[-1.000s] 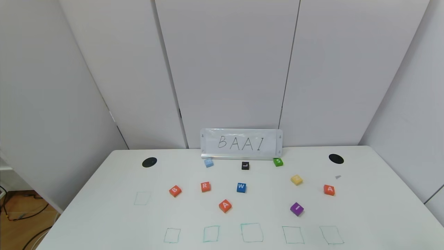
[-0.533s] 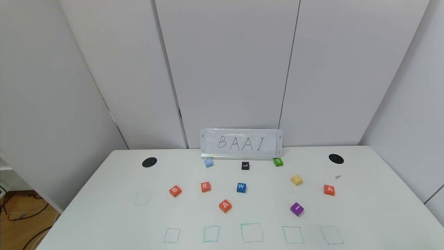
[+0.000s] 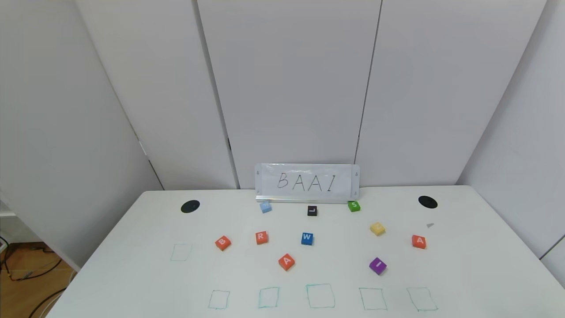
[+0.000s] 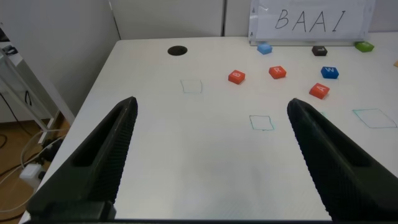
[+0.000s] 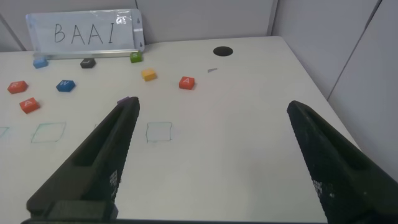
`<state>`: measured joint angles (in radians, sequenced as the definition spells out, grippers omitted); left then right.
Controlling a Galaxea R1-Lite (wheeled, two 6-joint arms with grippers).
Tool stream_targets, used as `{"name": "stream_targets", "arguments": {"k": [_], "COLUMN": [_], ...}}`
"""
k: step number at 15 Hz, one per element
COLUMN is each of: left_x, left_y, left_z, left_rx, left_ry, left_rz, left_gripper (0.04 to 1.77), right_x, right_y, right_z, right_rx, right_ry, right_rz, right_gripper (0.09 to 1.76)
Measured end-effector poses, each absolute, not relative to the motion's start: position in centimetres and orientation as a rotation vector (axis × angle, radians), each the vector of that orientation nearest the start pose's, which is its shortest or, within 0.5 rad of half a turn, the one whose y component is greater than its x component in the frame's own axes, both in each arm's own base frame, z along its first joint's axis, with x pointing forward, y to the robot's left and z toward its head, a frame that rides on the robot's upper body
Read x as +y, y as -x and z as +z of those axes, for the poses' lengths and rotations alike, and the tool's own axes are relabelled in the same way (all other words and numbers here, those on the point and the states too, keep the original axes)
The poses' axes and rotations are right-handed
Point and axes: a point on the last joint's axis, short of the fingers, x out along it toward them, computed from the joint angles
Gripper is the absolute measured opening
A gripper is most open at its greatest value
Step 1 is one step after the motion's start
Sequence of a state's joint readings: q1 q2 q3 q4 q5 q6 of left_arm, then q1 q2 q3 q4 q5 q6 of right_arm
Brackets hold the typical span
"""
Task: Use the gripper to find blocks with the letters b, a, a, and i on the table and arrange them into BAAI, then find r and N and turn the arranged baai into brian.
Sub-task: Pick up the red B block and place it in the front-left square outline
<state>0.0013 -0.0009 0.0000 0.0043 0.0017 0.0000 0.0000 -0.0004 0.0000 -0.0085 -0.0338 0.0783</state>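
On the white table (image 3: 463, 265) lie an orange-red B (image 3: 223, 242), an orange-red R (image 3: 261, 237), an orange-red A (image 3: 286, 262) nearer the front, a second A (image 3: 419, 241) at the right and a purple I (image 3: 378, 266). No gripper shows in the head view. My left gripper (image 4: 211, 109) is open and empty over the table's front left, with the B (image 4: 236, 76) and R (image 4: 277, 72) beyond it. My right gripper (image 5: 212, 109) is open and empty over the front right, with the right A (image 5: 186, 82) beyond it. I cannot read an N on any cube.
A BAAI sign (image 3: 307, 182) stands at the back. Near it are a light blue cube (image 3: 265, 207), a black L (image 3: 312, 210) and a green S (image 3: 353, 206). A blue W (image 3: 307, 238) and a yellow cube (image 3: 377, 228) lie mid-table. Green square outlines (image 3: 320, 295) line the front edge.
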Motion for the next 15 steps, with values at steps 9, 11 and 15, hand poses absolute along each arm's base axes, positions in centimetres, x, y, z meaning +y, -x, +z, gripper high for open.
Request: {"name": "stream_targets", "arguments": {"k": [9,11,15], "left_x": [0.0,-0.1,-0.1], "left_y": [3.5,4.3,3.8], "left_z": [10.9,12.7,17.3], "left_rx": [-0.089,-0.101,-0.085], "left_ry": [-0.018,-0.022,-0.039], "left_rz": [-0.007,-0.022,-0.047], "left_gripper": [1.72,1.72,1.72], "right_x": [-0.1,-0.1,-0.1], "right_y": [3.6,3.4,1.5], "right_z": [12.7,14.6,19.7], "right_rx": [-0.073,-0.07,-0.034], "right_ry": [-0.082,-0.083,-0.09], "right_rz": [-0.03,-0.03,-0.029], "right_gripper": [1.71,1.71,1.71]}}
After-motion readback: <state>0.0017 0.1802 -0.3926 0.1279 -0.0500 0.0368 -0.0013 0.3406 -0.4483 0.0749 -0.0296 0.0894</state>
